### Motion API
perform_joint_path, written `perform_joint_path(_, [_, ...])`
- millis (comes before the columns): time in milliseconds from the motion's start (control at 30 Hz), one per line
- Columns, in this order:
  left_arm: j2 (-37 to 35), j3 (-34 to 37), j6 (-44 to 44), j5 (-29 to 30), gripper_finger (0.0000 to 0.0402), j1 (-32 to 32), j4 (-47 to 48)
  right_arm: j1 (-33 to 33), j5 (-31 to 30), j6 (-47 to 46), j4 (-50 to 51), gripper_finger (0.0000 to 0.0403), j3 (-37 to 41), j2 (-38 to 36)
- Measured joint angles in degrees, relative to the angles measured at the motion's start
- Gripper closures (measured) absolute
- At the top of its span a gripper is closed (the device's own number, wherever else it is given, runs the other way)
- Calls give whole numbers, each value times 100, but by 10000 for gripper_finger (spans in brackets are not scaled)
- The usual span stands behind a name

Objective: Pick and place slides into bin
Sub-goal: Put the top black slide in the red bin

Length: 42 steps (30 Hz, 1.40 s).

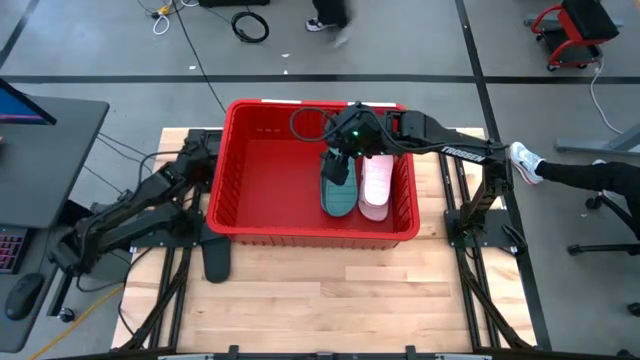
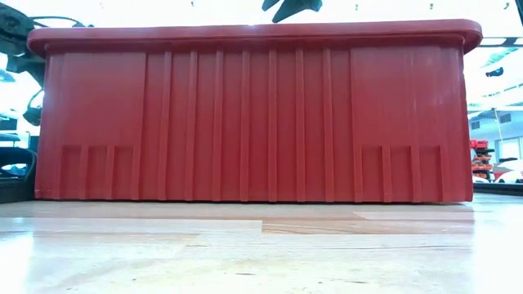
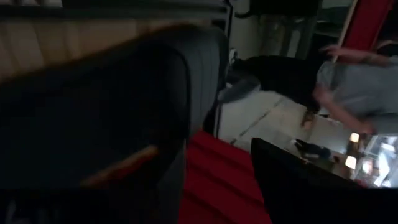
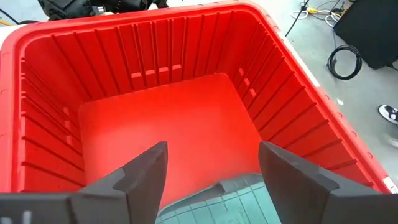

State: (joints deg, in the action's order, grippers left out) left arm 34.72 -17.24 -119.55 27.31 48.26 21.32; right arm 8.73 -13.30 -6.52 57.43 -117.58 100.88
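Red plastic fills the middle of the high view: the bin (image 1: pixel 240 190) already holds a teal slide (image 1: pixel 338 190) and a pale pink slide (image 1: pixel 377 187) side by side at its right end. The right gripper (image 4: pixel 211 168) hangs over them, fingers spread and empty, likely just after a drop. A black slide (image 1: pixel 216 257) lies on the table (image 1: pixel 330 300) at lower left, near the left gripper (image 1: pixel 200 160); I cannot tell whether that one is open.

High view straight down over the worktop (image 1: pixel 330 290), low view level and close against the bin (image 2: pixel 253 114) wall, right wrist view peering into the same bin
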Motion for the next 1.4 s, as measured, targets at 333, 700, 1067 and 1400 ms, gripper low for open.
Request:
perform_joint_path(333, [920, 2, 169, -969, 220, 853, -90, 15, -62, -102, -2, 144, 0, 0])
perform_joint_path(700, [1953, 1, 465, -1005, 218, 1344, -1029, 13, -68, -354, -2, 144, 0, 0])
perform_joint_path(1067, [2880, 1, 734, -1013, 228, 1711, -2241, 13, -167, -567, -2, 144, 0, 2])
perform_joint_path(1400, [3117, -8, 634, -635, 280, 1535, -2396, 7, -170, -704, -2, 144, 0, 2])
